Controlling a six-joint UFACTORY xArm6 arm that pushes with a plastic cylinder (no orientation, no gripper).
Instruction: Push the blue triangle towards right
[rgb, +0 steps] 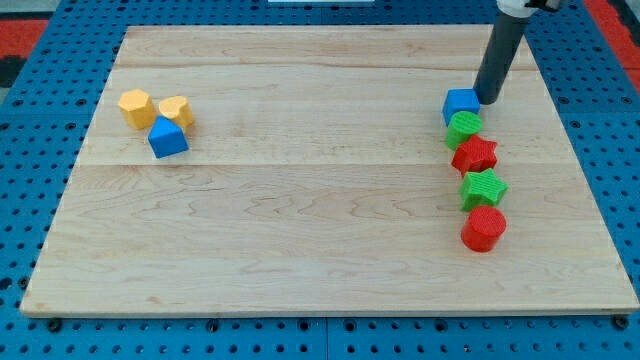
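The blue triangle (167, 138) lies at the view's left on the wooden board (300, 200), touching a yellow hexagon block (135, 107) and a yellow heart-shaped block (176, 110) just above it. My tip (487, 99) is far away at the view's upper right, right beside a blue cube (460, 104), on its right side.
Below the blue cube a column runs down the view's right: a green round block (464, 127), a red star (476, 155), a green star (483, 187) and a red round block (484, 229). The board's right edge is close to them.
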